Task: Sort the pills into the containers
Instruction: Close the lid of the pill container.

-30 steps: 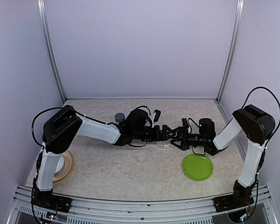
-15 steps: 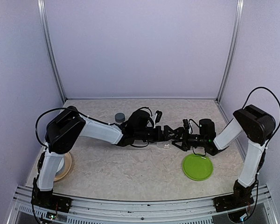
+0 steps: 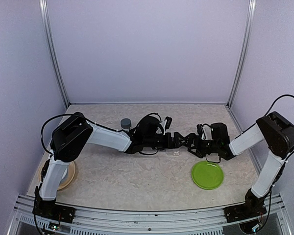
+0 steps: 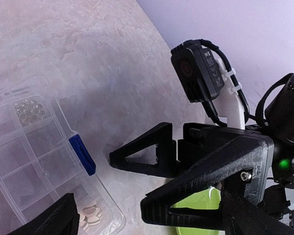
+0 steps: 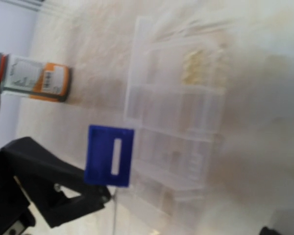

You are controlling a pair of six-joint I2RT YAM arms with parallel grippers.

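A clear pill organizer box (image 3: 173, 152) with a blue latch (image 4: 82, 154) lies on the table between both arms. It holds white pills (image 4: 90, 215) and clear beads (image 4: 29, 110) in separate compartments. My left gripper (image 3: 178, 141) is open and empty just above the box. My right gripper (image 3: 191, 143) faces it almost tip to tip, open and empty; its two black fingers (image 4: 142, 156) show in the left wrist view. The clear bottle with gray cap (image 3: 125, 123) stands behind the left arm, its orange label (image 5: 36, 78) in the blurred right wrist view. The small vial is out of view.
A flat green plate (image 3: 207, 175) lies near the front right, under the right forearm's near side. A white bowl on a tan plate (image 3: 64, 174) sits at the front left by the left arm's base. Walls enclose the table on three sides.
My left arm has reached a little further right. My right gripper has drawn back slightly to the right and its elbow has swung outward. The box has stayed put.
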